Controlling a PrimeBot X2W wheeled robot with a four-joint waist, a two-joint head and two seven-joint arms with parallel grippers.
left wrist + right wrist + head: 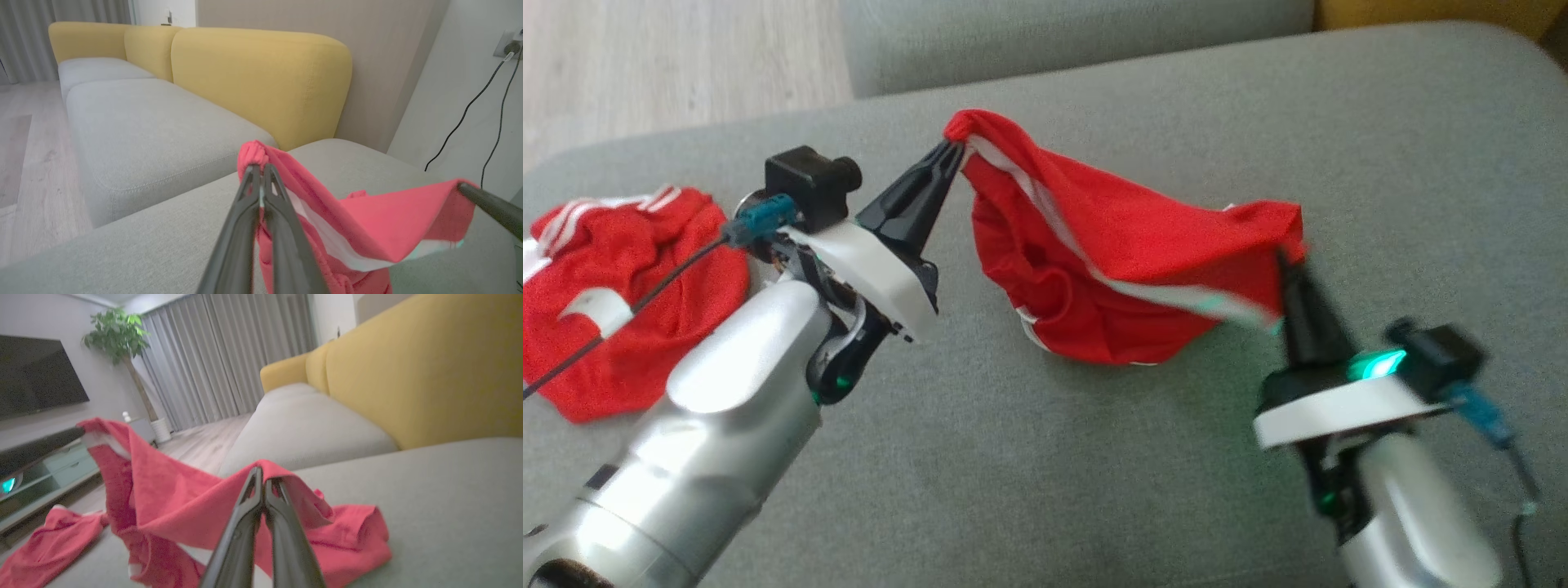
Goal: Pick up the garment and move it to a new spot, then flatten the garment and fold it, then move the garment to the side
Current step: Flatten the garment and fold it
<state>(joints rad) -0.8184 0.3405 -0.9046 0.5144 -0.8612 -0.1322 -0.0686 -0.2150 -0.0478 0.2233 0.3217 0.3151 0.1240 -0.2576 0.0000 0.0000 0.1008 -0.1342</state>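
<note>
A red garment with white stripes hangs stretched between both grippers above the grey sofa seat, its lower folds sagging onto the cushion. My left gripper is shut on its upper left corner, seen up close as a bunched red tip at the left gripper. At the garment's right corner my right gripper is shut on the edge, as the right gripper shows with red cloth draped over its tips. The other arm's dark finger pinches the far corner in the left wrist view.
A second red garment with white stripes lies crumpled at the seat's left end. Yellow backrest cushions line the sofa's rear. Wooden floor lies beyond the far edge. A TV stand and potted plant stand across the room.
</note>
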